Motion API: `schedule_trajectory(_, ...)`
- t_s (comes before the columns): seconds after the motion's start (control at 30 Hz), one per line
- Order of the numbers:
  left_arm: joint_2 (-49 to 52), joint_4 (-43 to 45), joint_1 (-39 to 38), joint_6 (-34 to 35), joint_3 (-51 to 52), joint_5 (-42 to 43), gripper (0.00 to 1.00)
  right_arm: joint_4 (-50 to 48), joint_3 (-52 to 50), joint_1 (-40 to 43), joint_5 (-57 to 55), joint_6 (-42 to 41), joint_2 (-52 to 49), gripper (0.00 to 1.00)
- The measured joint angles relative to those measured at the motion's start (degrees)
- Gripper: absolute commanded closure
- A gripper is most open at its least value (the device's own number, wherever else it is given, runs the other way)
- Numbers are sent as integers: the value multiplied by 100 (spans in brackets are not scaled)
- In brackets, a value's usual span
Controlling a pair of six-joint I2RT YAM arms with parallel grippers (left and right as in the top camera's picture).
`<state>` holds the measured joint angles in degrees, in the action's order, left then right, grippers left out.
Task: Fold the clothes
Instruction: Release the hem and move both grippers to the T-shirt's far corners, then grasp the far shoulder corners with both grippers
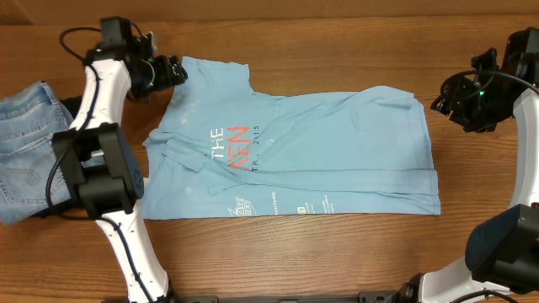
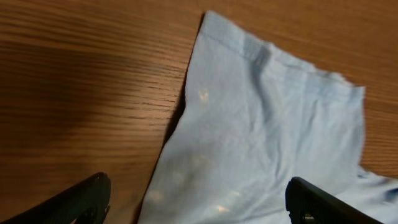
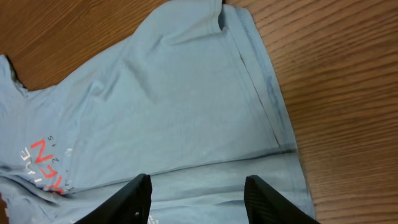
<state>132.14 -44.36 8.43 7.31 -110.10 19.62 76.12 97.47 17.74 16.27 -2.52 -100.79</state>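
The clothes, a light sky-blue T-shirt [image 1: 328,143] with white and orange-red lettering [image 1: 232,147], lie spread on the wooden table with the hem to the right. My left gripper [image 1: 177,72] hovers at the shirt's far left sleeve corner. In the left wrist view, the left gripper [image 2: 199,200] is wide open above the sleeve cloth [image 2: 261,124] and grips nothing. My right gripper [image 1: 448,103] sits just off the shirt's far right edge. In the right wrist view, the right gripper [image 3: 198,190] is open over the hem area [image 3: 273,112], holding nothing.
Faded blue jeans [image 1: 25,143] lie bunched at the table's left edge, beside the left arm's base [image 1: 97,168]. Bare wood [image 1: 337,252] runs along the front of the shirt, and more lies to the right of the hem.
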Motion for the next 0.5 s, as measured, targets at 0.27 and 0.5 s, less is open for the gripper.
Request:
schedule_trajectory(0.27,601,791,-317,-195,-87,-35,49,129,-2,0,-13,4,0,48)
schedule_trajectory(0.5,752,341,-358,-262,-203,11,96,-33,-2,0,-63,9,0,50)
